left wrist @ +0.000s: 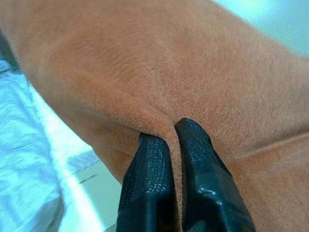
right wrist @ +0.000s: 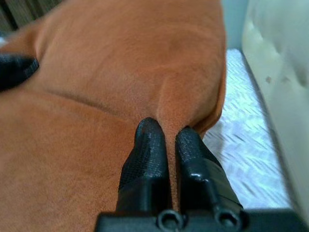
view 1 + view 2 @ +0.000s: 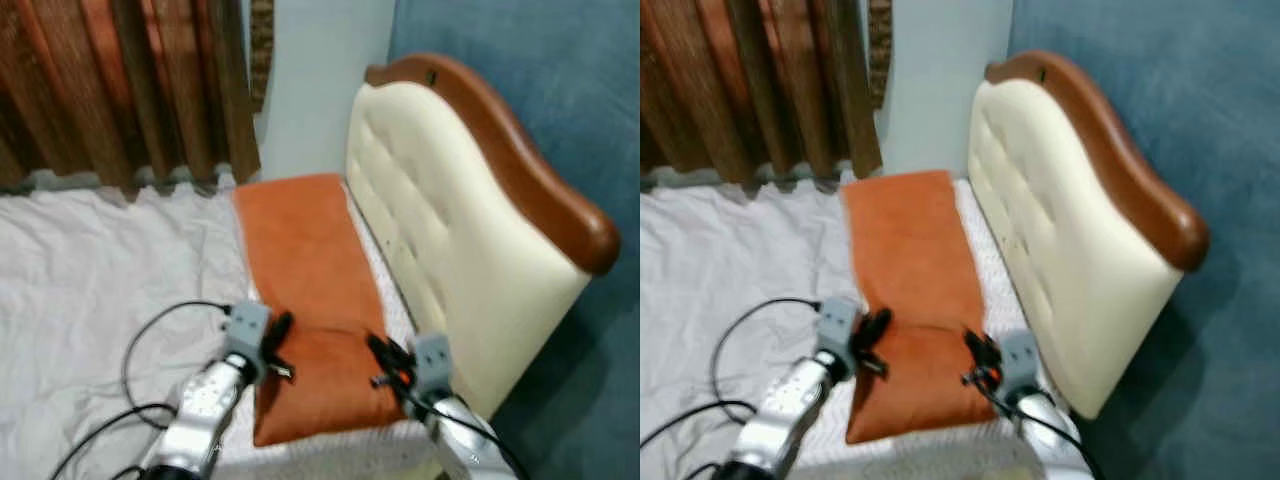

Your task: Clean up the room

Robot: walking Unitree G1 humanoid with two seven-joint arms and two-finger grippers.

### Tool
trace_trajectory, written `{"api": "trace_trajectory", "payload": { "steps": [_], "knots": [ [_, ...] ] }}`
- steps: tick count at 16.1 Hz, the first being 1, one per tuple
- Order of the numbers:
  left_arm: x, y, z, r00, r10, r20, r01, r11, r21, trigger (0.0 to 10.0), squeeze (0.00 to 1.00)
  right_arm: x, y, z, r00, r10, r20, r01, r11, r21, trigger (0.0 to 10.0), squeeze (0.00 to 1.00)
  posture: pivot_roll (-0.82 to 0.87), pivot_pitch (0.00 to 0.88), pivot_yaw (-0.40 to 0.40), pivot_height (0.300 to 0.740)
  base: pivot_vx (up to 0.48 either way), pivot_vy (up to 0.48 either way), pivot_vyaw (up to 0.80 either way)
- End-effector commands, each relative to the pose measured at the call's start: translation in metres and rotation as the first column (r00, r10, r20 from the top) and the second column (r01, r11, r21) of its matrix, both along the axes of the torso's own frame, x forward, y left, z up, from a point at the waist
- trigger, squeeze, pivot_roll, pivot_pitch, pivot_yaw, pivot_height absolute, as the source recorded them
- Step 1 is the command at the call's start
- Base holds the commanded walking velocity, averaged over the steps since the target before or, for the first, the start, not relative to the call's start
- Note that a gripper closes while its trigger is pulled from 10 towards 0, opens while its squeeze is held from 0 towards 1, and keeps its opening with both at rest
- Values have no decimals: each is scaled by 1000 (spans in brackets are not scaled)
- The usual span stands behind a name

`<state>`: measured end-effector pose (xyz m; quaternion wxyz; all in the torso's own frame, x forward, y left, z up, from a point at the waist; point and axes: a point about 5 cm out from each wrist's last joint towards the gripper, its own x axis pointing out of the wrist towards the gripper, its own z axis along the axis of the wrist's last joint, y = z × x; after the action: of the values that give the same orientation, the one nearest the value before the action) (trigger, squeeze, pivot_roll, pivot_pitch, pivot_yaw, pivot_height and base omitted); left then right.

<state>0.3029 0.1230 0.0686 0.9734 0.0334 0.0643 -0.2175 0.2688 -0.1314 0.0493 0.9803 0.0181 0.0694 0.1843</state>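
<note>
A long orange velvety pillow (image 3: pixel 305 290) is held up above the bed's white sheet (image 3: pixel 90 290), just beside the cream tufted headboard with a brown wooden rim (image 3: pixel 450 200). The left gripper (image 1: pixel 173 137) pinches a fold of the pillow near its left edge; the right gripper (image 2: pixel 166 133) pinches a fold near its right edge, both with their 2 black fingers pressed together on the fabric.

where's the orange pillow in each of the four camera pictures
Left eye view: the orange pillow runs down the middle, beside the headboard.
Right eye view: the pillow lies left of centre, again beside the headboard.
Left wrist view: orange fabric across the frame, a fold pinched by the left gripper.
Right wrist view: orange fabric over most of the frame, a fold pinched by the right gripper.
Shared landmark: the cream headboard, also showing in the right wrist view.
</note>
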Motion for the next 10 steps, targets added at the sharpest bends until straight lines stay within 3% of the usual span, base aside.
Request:
{"api": "trace_trajectory", "payload": {
  "steps": [1,2,3,5,10],
  "knots": [
    [11,55,16,979,193,73,-197,979,52,10000,0,5,-45,7,981,-191,28,191,981,-16,0,0,14,0,-70,740,416,0,0],
    [11,54,16,982,176,74,-181,982,60,10000,4,6,-45,8,981,-192,29,192,981,-14,0,0,12,0,-68,740,420,0,0],
    [12,53,15,983,170,69,-174,983,59,10000,1000,6,-44,8,981,-192,30,192,981,-13,0,0,12,0,-68,740,446,0,0],
    [12,51,13,986,156,56,-159,986,53,10000,1000,7,-44,8,981,-192,30,193,981,-13,0,0,9,0,-66,740,456,0,0],
    [13,47,11,993,117,32,-118,992,43,10000,1000,15,-45,12,977,-211,40,211,977,-11,0,0,7,0,-61,740,0,0,0]
  ]
}}
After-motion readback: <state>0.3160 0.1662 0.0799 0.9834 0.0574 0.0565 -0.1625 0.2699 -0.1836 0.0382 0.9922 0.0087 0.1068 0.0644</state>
